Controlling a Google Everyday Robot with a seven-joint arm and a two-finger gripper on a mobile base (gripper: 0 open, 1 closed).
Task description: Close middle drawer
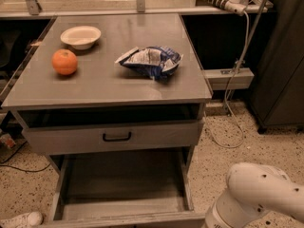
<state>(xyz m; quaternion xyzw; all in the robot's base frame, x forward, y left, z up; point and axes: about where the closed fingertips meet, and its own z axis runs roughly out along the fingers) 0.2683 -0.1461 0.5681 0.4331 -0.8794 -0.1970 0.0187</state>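
Tool off-frame, can't tell its opening; push the wide grey metal middle drawer (124, 186) squarely at front centre.

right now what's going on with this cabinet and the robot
A robot is meant to close the middle drawer, which stands pulled far out and empty at the bottom of the view. Only a white part of its arm shows, at the lower right near the drawer's front corner. The gripper is out of view. The drawer above, with a black handle, is slightly out. On the cabinet top sit an orange, a white bowl and a crumpled chip bag.
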